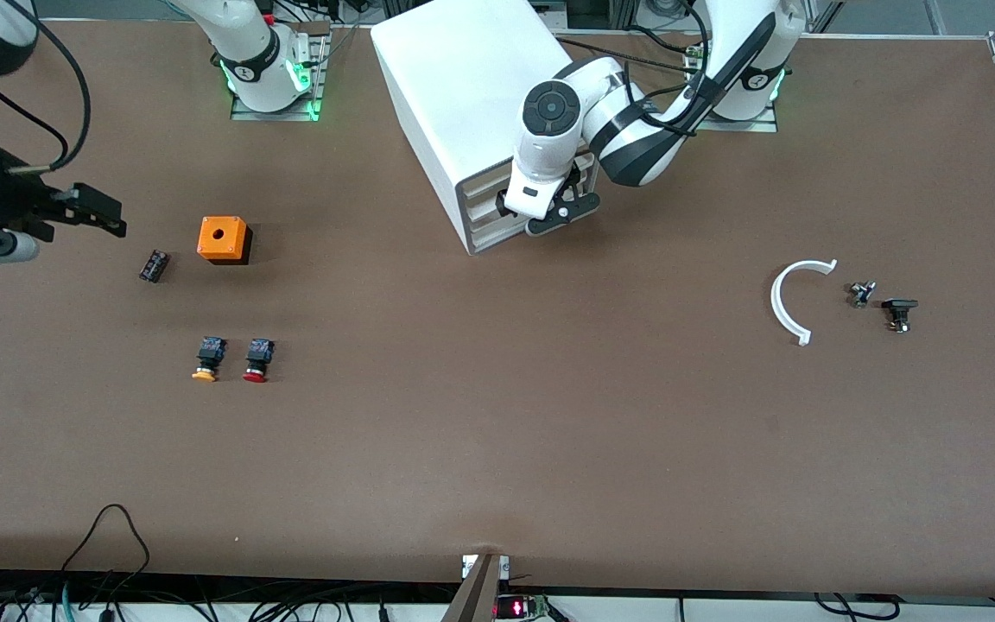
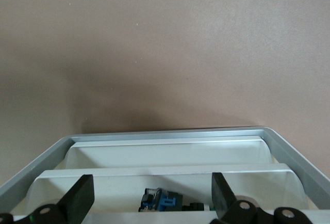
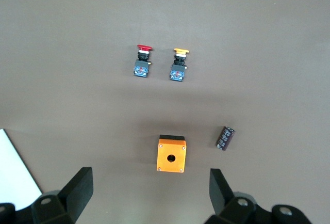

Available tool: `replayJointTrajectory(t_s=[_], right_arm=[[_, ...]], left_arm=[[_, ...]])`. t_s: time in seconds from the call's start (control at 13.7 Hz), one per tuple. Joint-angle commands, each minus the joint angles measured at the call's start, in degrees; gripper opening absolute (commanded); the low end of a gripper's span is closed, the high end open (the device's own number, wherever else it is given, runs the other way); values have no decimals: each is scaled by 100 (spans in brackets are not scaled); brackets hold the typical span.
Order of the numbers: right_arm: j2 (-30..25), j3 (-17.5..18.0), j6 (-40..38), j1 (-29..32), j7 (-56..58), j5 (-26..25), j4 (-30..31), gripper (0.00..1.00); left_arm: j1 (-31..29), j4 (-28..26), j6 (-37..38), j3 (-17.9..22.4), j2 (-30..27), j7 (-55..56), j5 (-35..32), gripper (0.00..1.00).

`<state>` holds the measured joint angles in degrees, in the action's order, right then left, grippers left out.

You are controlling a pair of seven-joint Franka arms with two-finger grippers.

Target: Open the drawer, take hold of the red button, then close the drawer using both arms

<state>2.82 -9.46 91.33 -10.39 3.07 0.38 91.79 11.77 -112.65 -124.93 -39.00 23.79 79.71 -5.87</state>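
Note:
The white cabinet (image 1: 454, 78) stands near the arms' bases, its pale drawer (image 1: 489, 205) fronts facing the front camera. My left gripper (image 1: 551, 218) hangs open just at those fronts. In the left wrist view its fingers (image 2: 81, 195) straddle a drawer (image 2: 170, 180), and a black-and-blue part (image 2: 164, 201) lies inside with its cap hidden. The red-capped button (image 1: 256, 360) lies on the table toward the right arm's end, seen also in the right wrist view as the button (image 3: 143, 60). My right gripper (image 1: 103, 216) hovers open and empty near the orange box (image 3: 171, 155).
An orange-yellow capped button (image 1: 206, 359) lies beside the red one. The orange cube box (image 1: 223, 239) and a small black cylinder (image 1: 154, 265) sit farther from the front camera. Toward the left arm's end lie a white curved piece (image 1: 795, 298) and two small dark parts (image 1: 898, 313).

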Motion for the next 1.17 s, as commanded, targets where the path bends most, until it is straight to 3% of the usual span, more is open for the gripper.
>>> replayJointTrajectory(t_s=[0.0, 0.44, 0.51, 0.73, 1.1], right_arm=[[26, 23, -195, -33, -157, -65, -354, 100], [35, 67, -159, 37, -166, -20, -574, 100], [35, 224, -168, 203, -166, -29, -574, 100], [35, 1558, -151, 1432, -157, -90, -574, 100], [87, 1658, -151, 1479, -422, -187, -565, 100]], left_arm=[[-104, 15, 136, -134, -41, -35, 235, 100], [-227, 41, 241, -134, -23, -280, 446, 99], [-288, 50, 250, -134, -32, -351, 455, 100], [-420, 259, 476, -117, -41, -666, 455, 100], [-912, 971, 1584, -90, -58, -1571, 368, 100]])
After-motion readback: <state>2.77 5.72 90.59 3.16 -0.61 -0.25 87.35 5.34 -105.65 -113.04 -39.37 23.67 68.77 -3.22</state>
